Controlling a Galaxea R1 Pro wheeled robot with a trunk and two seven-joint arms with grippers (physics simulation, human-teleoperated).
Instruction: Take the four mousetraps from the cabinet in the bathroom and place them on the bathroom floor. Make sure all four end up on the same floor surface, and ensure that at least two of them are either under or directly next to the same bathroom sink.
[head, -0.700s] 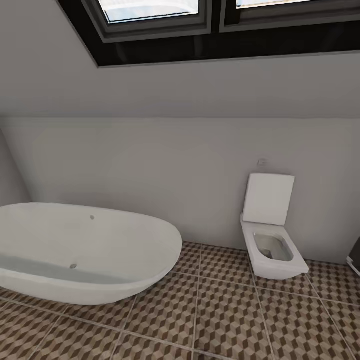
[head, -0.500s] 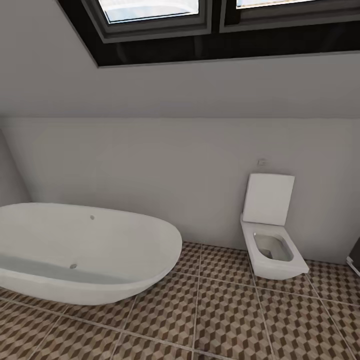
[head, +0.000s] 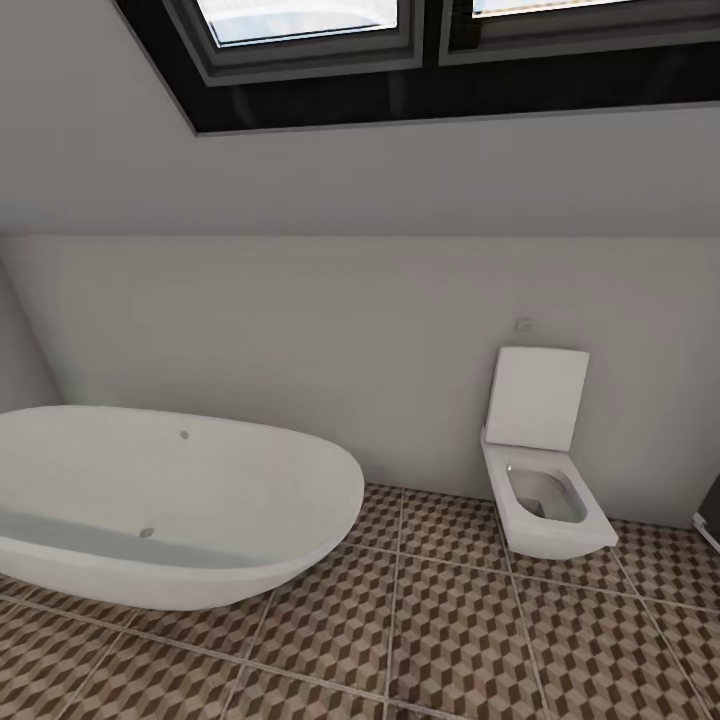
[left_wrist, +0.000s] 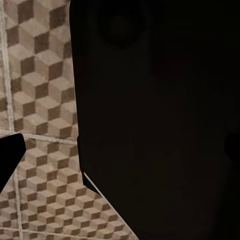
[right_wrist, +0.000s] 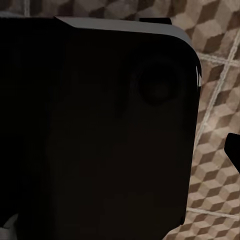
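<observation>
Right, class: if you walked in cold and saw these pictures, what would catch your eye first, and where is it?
First, the big white oval bathtub at the head view's lower left, standing on the cube-patterned bathroom floor. Next, the white square toilet with its lid raised against the pale wall at the right. Above both, dark-framed skylights cut into the sloped ceiling.

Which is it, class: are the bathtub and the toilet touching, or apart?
Apart. The head view shows a stretch of patterned floor and bare wall between the bathtub at the left and the toilet at the right.
</observation>
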